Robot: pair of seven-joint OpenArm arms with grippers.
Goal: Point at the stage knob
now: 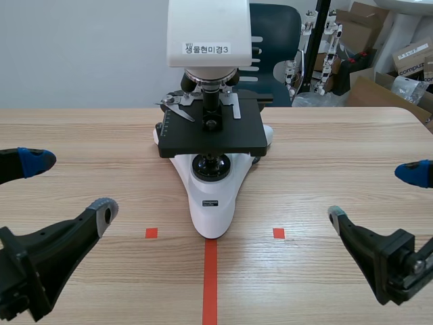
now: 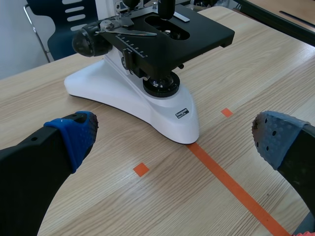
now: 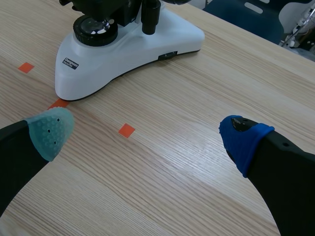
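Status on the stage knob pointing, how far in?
Done: nothing visible. In hand: nothing; both arms' jaws stand open, well above the wooden table, well short of the white and black microscope. Left: bring one arm to the black stage knob hanging under the flat black stage and point.

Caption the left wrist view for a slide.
Open left gripper hovers short of the white-based microscope, not yet pointing at anything.

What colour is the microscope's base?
The base is white, seen best in the right wrist view.
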